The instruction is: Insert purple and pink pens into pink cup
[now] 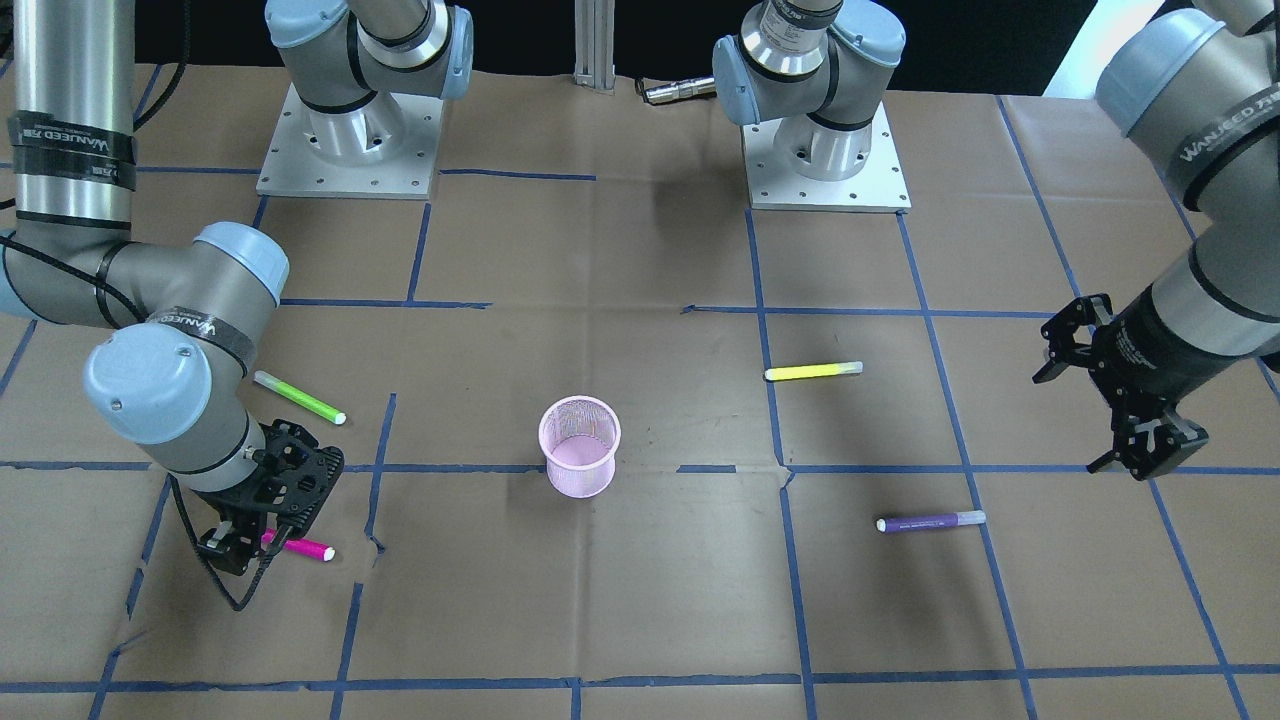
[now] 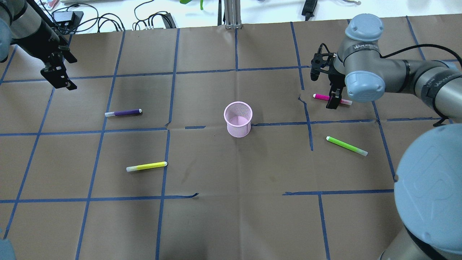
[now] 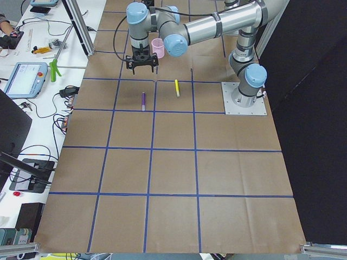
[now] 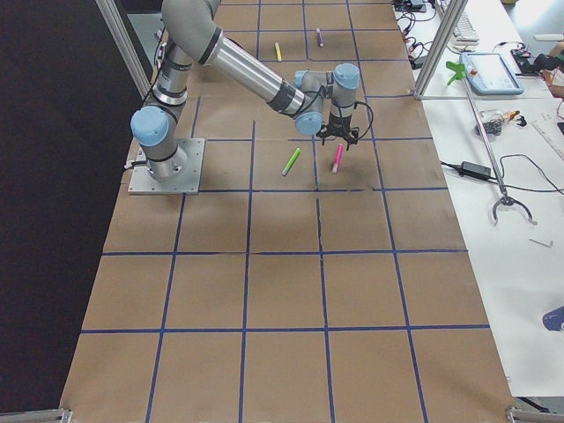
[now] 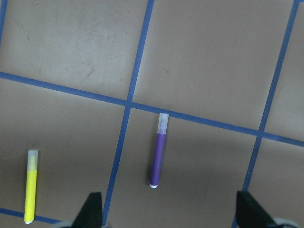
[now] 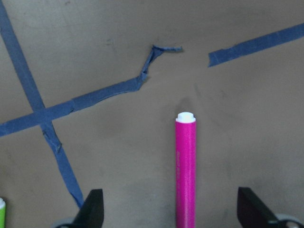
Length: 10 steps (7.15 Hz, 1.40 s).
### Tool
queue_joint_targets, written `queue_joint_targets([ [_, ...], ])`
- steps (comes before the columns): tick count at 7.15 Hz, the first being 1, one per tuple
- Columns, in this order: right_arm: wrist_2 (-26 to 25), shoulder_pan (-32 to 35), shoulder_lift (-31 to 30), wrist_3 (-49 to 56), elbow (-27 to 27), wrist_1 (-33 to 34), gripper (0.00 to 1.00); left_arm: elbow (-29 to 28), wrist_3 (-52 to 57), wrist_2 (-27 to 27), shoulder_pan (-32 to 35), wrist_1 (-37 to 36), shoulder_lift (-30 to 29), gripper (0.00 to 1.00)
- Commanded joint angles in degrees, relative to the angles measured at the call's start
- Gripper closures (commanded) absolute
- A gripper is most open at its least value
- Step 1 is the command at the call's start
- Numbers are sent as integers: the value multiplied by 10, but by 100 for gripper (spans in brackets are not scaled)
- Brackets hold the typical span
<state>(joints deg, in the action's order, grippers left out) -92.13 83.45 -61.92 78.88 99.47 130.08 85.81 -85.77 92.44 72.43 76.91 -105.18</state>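
The pink mesh cup (image 2: pixel 238 128) stands upright near the table's middle and also shows in the front view (image 1: pixel 580 475). The pink pen (image 2: pixel 321 96) lies flat to its right. My right gripper (image 2: pixel 323 92) is open and low over the pen. In the right wrist view the pen (image 6: pixel 185 166) lies between the spread fingertips. The purple pen (image 2: pixel 123 112) lies flat left of the cup. My left gripper (image 2: pixel 63 72) is open, empty and raised at the far left. The left wrist view shows the purple pen (image 5: pixel 158 156) below it.
A yellow pen (image 2: pixel 147 166) lies left of the cup, nearer the robot. A green pen (image 2: pixel 346 146) lies right of the cup, close to the right arm. Blue tape lines cross the brown paper. Both arm bases (image 1: pixel 828 160) stand at the robot's edge.
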Motion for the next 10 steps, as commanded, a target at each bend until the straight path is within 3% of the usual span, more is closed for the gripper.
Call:
queue_joint_targets([
  [1, 12, 3, 12, -1, -1, 11, 4, -2, -10, 12, 26, -39, -43, 1],
  [5, 18, 7, 35, 3, -14, 40, 14, 16, -103, 219, 117, -120, -164, 1],
  [8, 18, 14, 41, -2, -18, 40, 19, 19, -152, 281, 156, -123, -205, 1],
  [10, 16, 22, 42, -2, -20, 40, 25, 22, -181, 292, 169, -121, -223, 1],
])
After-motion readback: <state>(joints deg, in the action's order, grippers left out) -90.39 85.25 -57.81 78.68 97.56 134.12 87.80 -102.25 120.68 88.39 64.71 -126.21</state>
